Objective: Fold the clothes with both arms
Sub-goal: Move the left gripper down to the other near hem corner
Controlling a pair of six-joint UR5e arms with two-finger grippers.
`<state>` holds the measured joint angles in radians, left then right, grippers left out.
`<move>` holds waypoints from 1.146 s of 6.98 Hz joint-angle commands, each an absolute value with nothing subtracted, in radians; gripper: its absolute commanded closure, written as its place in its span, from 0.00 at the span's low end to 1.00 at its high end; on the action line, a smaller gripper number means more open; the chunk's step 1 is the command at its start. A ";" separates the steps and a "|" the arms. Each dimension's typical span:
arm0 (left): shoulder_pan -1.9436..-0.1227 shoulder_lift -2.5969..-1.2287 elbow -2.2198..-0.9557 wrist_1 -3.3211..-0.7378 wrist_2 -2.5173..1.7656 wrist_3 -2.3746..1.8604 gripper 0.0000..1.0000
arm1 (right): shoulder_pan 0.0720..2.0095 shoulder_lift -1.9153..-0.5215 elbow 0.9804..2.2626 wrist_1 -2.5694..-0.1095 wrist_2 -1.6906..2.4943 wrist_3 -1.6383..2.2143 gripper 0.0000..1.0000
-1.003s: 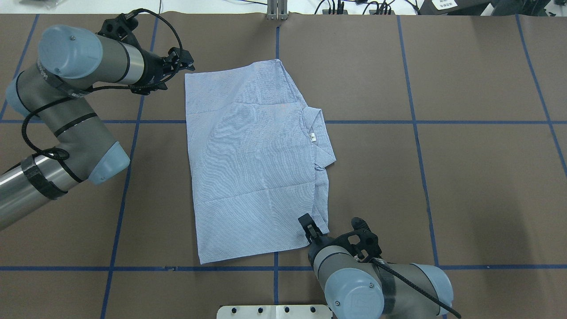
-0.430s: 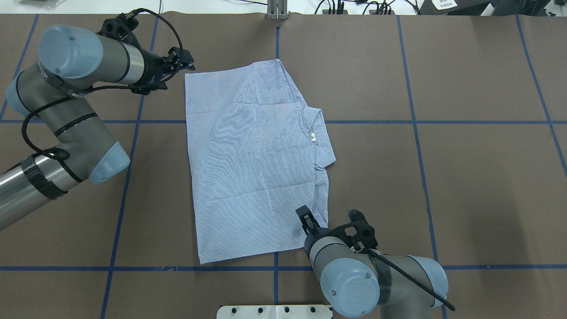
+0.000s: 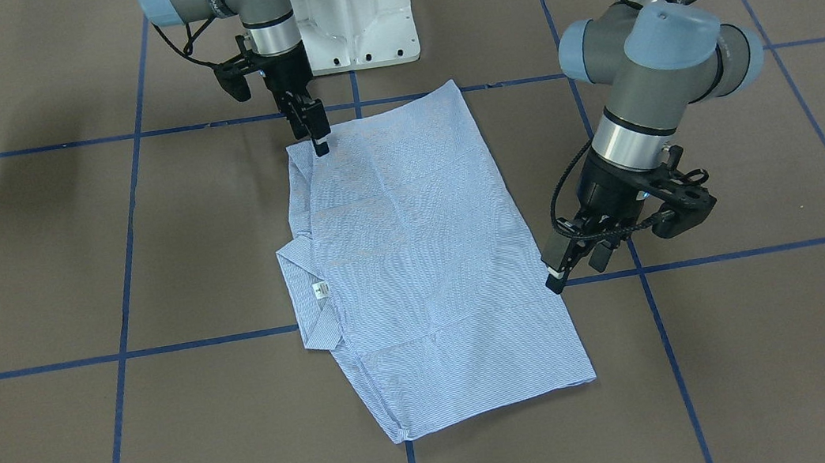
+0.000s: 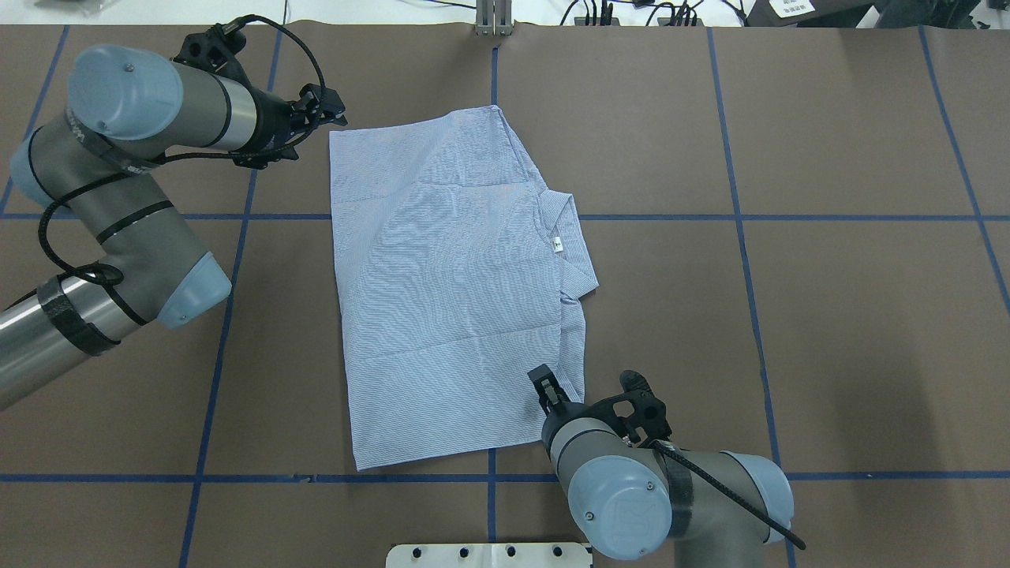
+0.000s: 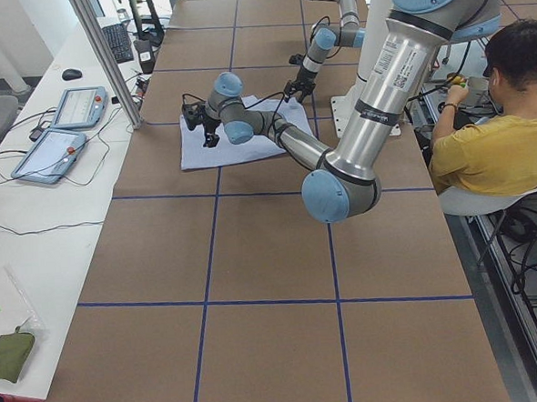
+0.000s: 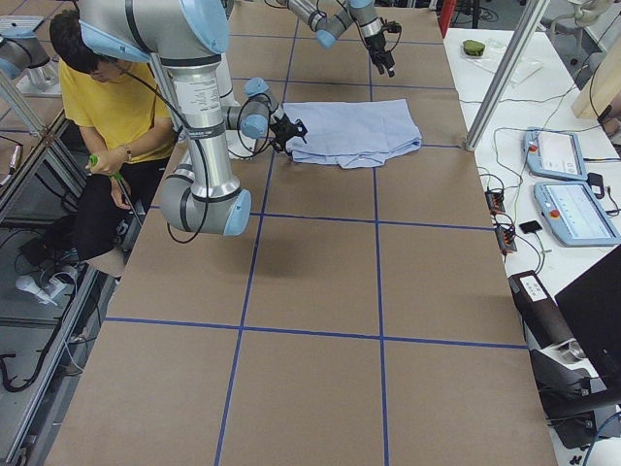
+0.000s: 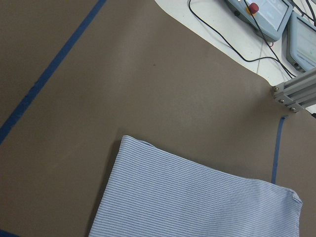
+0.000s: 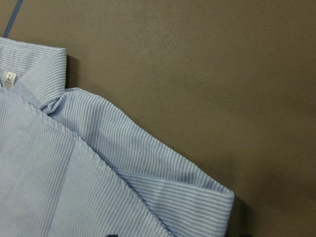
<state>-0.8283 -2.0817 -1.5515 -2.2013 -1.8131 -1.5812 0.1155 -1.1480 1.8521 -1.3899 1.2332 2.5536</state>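
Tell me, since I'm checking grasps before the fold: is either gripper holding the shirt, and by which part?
Left gripper holds nothing, hanging just off the shirt. Right gripper sits at its collar-side near corner; it is not pinching the cloth yet.

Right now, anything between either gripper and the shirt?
Nothing visible. The right gripper is at a near corner of the shirt; the left gripper is beside its far corner, with only bare table between.

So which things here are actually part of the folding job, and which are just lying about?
Part of the job:
striped shirt
left end effector
right end effector

Just lying about, all off the brown mat:
teach pendants
keyboard
mouse
green pouch
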 commanded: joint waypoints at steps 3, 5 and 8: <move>-0.828 -2.082 -1.552 -2.203 -1.813 -1.621 0.08 | 0.118 -1.135 1.844 -1.390 1.235 2.572 1.00; -0.828 -2.082 -1.552 -2.203 -1.813 -1.623 0.08 | 0.117 -1.135 1.844 -1.390 1.235 2.573 1.00; -0.790 -2.005 -1.674 -2.204 -1.816 -1.776 0.09 | 0.118 -1.141 1.880 -1.399 1.238 2.582 1.00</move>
<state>-0.8155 -2.0452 -1.5979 -2.2047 -1.8152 -1.6934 0.1187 -1.1355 1.8620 -1.3941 1.2373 2.5747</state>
